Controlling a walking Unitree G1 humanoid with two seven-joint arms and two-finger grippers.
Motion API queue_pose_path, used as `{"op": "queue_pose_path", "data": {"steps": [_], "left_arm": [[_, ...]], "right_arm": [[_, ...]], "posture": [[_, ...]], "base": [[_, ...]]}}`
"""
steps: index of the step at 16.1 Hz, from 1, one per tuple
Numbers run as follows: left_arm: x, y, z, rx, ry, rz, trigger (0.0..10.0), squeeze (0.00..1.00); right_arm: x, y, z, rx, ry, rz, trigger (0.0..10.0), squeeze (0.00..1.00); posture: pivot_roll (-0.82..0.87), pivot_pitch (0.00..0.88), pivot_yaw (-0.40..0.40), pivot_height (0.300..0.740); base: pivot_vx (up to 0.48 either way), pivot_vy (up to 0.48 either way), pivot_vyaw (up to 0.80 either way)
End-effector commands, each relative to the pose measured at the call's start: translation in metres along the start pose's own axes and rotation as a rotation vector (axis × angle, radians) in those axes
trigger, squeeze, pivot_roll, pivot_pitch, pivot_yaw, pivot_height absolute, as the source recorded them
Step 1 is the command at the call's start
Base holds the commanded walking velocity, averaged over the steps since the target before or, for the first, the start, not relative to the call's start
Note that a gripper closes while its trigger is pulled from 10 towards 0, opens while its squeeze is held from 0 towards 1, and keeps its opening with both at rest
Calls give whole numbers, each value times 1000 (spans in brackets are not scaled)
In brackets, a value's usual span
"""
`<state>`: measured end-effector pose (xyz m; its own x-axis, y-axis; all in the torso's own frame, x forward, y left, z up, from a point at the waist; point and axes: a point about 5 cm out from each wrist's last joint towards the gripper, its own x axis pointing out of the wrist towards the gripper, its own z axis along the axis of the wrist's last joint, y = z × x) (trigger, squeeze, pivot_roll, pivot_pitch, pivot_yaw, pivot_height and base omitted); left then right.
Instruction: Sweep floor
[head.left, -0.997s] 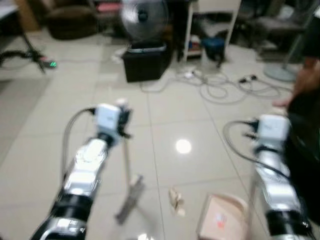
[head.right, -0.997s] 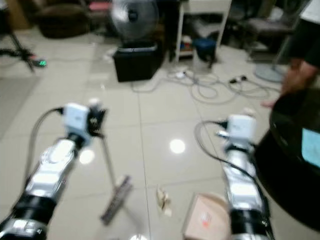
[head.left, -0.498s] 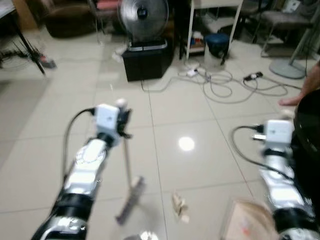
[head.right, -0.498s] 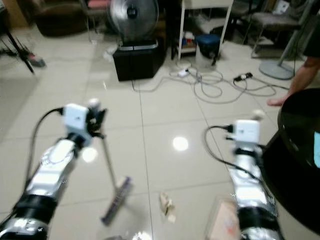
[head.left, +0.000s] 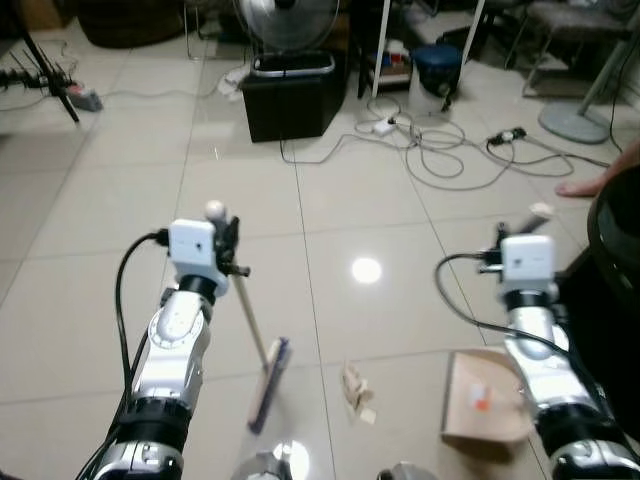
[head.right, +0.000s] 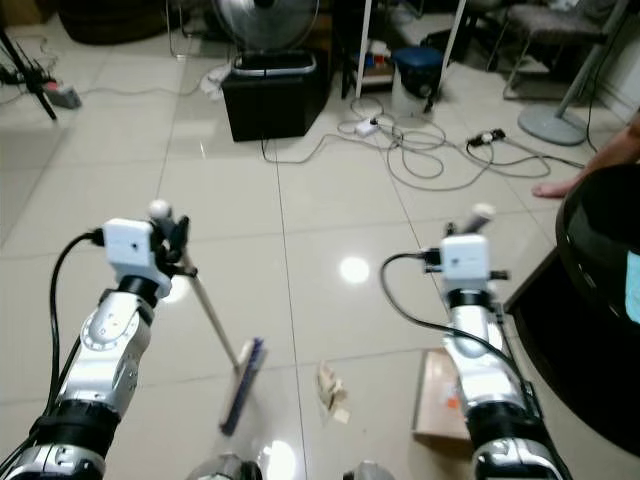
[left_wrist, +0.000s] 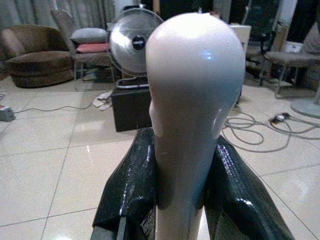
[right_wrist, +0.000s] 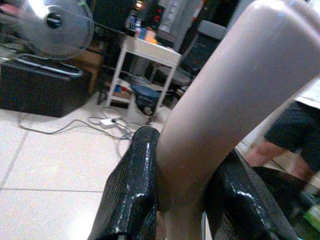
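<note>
Head view: left gripper (head.left: 222, 240) holds broom (head.left: 252, 335) by its handle top; handle slants down toward robot's right, brush head on tile floor (head.left: 110, 210) nr crumpled paper (head.left: 356, 391). Dustpan (head.left: 483, 410) hangs just off floor, its handle up in right gripper (head.left: 520, 232).

L wrist view: black fingers (left_wrist: 131, 185) clamped on broom's rounded handle end.

R wrist view: fingers (right_wrist: 137, 185) pinched round dustpan handle.

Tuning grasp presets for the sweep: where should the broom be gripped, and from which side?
Grip the broom high on its thin handle, just under the rounded knob, as the left gripper does now, fingers either side. The stick leans with its head on the floor, so coming in across the top end probably gives the best leverage.
</note>
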<state>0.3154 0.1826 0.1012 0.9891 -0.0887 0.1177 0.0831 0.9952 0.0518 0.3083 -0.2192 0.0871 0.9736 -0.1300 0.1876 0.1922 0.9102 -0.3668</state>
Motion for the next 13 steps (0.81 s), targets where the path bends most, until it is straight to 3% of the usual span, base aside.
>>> {"op": "queue_pose_path", "data": {"steps": [1, 7, 11, 12, 13], "left_arm": [[-1, 4, 1, 12, -27, 30, 10000, 0], [-8, -3, -3, 15, -63, 10, 10000, 0], [-5, -16, -8, 19, -52, -44, 10000, 0], [-4, -17, -8, 17, -50, -48, 10000, 0], [0, -25, -9, 8, -40, -70, 10000, 0]], "right_arm": [[7, 6, 14, -22, -93, 26, 10000, 0], [11, 46, 28, 4, -181, 156, 10000, 0], [4, 83, 32, 106, -141, 231, 10000, 0], [3, 87, 32, 118, -133, 244, 10000, 0], [-4, 101, 29, 108, -108, 300, 10000, 0]], "posture": [[21, 171, 14, 740], [57, 209, -26, 740], [58, 227, -22, 740], [57, 227, -21, 740], [57, 227, -17, 740]], "base": [[0, 0, 0], [0, 0, 0], [0, 0, 0], [0, 0, 0], [0, 0, 0]]}}
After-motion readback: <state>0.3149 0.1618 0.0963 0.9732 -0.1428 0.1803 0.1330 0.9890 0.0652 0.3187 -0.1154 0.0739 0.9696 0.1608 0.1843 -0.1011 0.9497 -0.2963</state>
